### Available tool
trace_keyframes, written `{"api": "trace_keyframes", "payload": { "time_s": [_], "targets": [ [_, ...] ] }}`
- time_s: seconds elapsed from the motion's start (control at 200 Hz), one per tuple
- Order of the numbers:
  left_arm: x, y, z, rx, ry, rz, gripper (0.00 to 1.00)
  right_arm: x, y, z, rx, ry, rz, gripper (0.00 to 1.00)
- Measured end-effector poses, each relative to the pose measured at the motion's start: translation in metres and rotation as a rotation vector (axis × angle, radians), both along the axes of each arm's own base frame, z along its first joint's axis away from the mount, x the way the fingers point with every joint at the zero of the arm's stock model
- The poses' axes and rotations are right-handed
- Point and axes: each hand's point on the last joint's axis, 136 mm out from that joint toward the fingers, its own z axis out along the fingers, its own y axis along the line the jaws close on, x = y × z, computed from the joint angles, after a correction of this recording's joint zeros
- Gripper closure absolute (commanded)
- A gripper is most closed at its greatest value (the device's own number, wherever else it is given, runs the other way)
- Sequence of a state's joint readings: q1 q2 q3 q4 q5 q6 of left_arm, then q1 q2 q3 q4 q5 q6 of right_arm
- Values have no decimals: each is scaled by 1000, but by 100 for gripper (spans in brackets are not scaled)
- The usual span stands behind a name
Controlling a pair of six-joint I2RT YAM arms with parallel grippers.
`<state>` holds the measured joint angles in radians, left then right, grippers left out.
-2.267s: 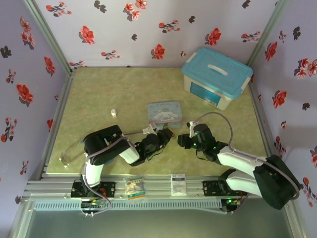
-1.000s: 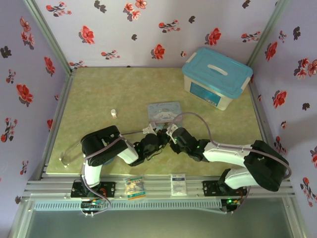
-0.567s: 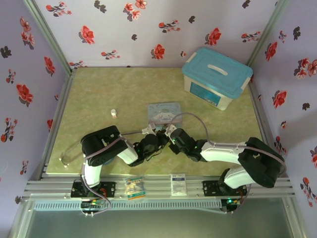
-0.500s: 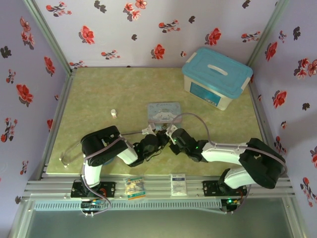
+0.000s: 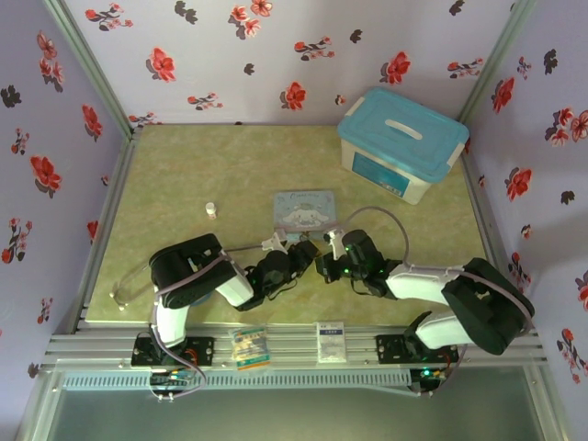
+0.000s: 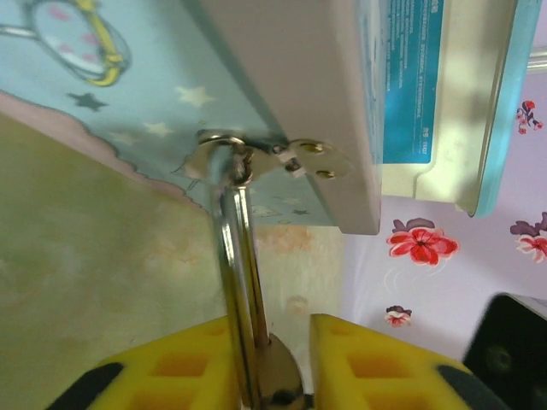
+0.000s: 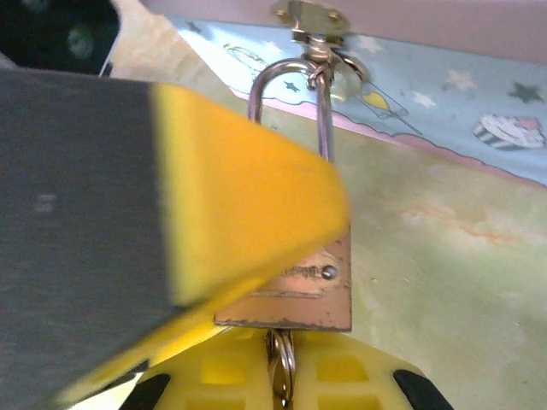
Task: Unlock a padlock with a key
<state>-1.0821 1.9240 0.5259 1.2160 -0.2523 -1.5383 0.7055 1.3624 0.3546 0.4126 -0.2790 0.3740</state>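
The small brass padlock (image 7: 318,289) hangs by its silver shackle (image 6: 232,248) from the hasp (image 6: 314,155) of the light-blue cartoon tin (image 5: 306,208), just in front of the tin. My left gripper (image 6: 273,335) straddles the padlock's top: the shackle rests against one yellow finger, and a gap shows at the other. In the right wrist view, that gripper's yellow pad (image 7: 231,188) covers part of the padlock body. My right gripper (image 7: 282,376) is shut on the key (image 7: 281,363), which sticks out of the padlock's underside. From above, both grippers (image 5: 296,259) (image 5: 323,264) meet nose to nose.
A white storage box with a teal lid (image 5: 402,142) stands at the back right. A small white cylinder (image 5: 211,210) stands left of the tin. Two small cards (image 5: 249,347) lie on the front rail. Flowered walls close in three sides.
My right arm swung in from the right to the padlock and its jaws closed on the key. The left jaws have loosened a little around the padlock.
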Motion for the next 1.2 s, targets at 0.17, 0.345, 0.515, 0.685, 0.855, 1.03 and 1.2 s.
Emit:
{"api": "trace_keyframes", "payload": {
  "time_s": [0.17, 0.345, 0.515, 0.685, 0.855, 1.03, 1.2],
  "targets": [
    [-2, 11, -1, 19, -10, 13, 76, 6, -8, -7, 92, 93, -82, 96],
    [3, 19, -6, 48, -17, 27, 81, 7, -4, -2, 166, 129, -94, 96],
    [4, 22, -13, 114, -31, 22, 70, 8, -5, -1, 241, 177, -116, 95],
    [11, 15, 15, 176, -88, 11, 57, 12, -10, 1, 311, 213, -144, 94],
    [27, -9, 55, 189, -158, -5, 63, 14, -10, 4, 341, 225, -153, 93],
    [27, -25, 32, 260, -118, -70, 75, 12, -10, 3, 330, 225, -149, 92],
    [23, -24, 10, 309, -79, -99, 76, 10, -13, 1, 265, 187, -145, 92]
  ]
}}
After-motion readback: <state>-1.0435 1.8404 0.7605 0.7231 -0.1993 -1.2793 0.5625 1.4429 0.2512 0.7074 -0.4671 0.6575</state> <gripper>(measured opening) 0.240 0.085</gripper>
